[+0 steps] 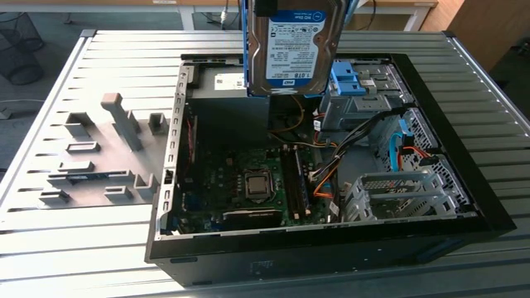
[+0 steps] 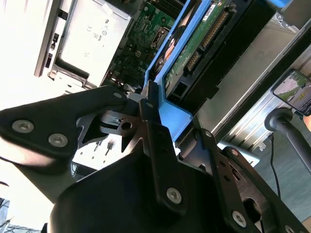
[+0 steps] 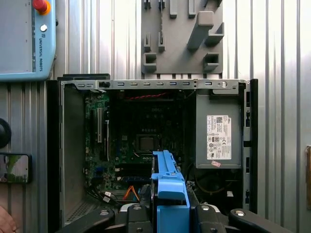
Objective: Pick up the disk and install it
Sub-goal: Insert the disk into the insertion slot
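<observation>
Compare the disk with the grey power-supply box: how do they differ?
The disk hangs upright above the open case, clamped by the end effector; the power-supply box sits inside the case. The disk carries bright blue rails and a white-and-blue label; the box is plain grey with a white sticker. Both are rectangular metal units.

Ribbed grey metal tabletop [image 1: 74, 248] under my work; hard daylight glaring off its slats; grey floor [image 1: 58, 25] beyond far edge; dark wire bin [image 1: 18, 49] at exterior view's left; wooden cabinet [image 1: 488, 25] at exterior view's right; pale desk leg [image 1: 187, 17] behind.
</observation>
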